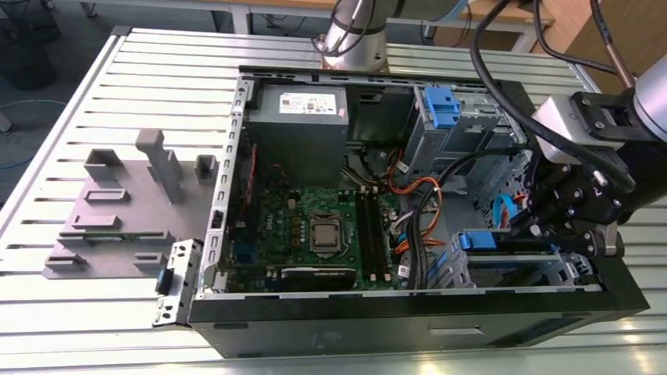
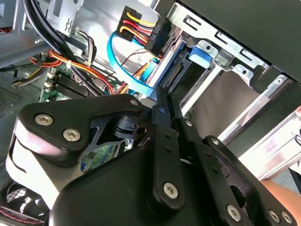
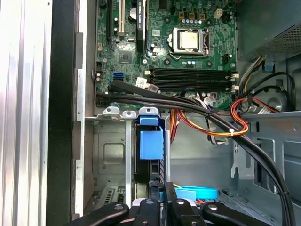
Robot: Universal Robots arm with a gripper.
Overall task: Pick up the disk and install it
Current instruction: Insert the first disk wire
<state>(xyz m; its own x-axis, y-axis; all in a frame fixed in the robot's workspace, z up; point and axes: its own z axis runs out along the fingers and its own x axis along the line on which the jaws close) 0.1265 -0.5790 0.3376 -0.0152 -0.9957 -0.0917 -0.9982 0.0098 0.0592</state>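
Observation:
The disk (image 3: 151, 143) stands on edge in the drive cage at the front corner of the open computer case (image 1: 417, 320), and its blue carrier (image 1: 490, 240) shows at the top. In the second wrist view its dark connector edge (image 2: 176, 74) sits between the cage's metal rails. My gripper (image 1: 526, 226) hangs directly over the disk, on the exterior view's right. The fingers are shut together with nothing between them, and their tips (image 2: 161, 101) point down at the disk's upper edge. I cannot tell whether they touch it. In the first wrist view the gripper (image 3: 163, 202) is just above the carrier.
Orange, black and blue cables (image 1: 417, 195) run close beside the cage. The motherboard (image 1: 312, 226) and power supply (image 1: 297, 117) fill the case's other half. A second blue bracket (image 1: 442, 105) sits at the back. A grey slotted stand (image 1: 136, 203) lies on the slatted table at the exterior view's left.

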